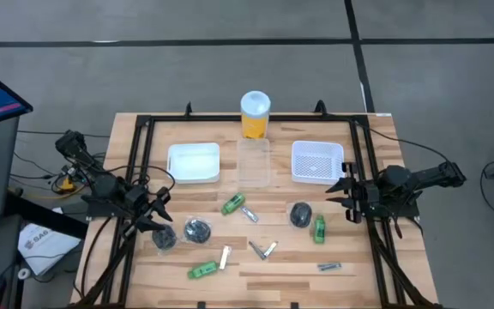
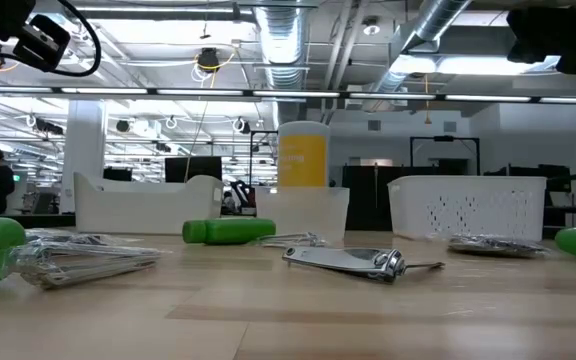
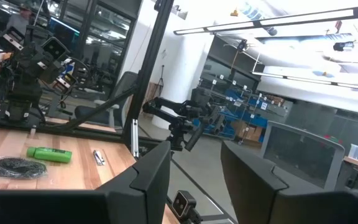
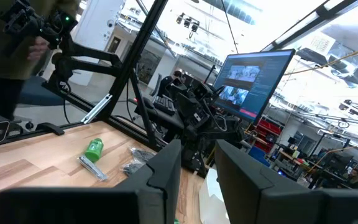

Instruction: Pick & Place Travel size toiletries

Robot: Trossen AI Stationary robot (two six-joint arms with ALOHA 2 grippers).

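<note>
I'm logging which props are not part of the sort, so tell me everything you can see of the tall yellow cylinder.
The yellow cylinder stands upright at the table's far edge, midway between the two arms. Its body looks like yellow plastic under a white lid; the low view shows faint white print on it. It sits just behind the clear tray, close to it or touching; I cannot tell which. No gripper is near it.

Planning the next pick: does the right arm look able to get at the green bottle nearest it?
Probably yes. The right claw is open at the table's right edge, and the green bottle lies flat close by with bare wood between them. The dark packet beside it sits on the far side, not in the way.
</note>
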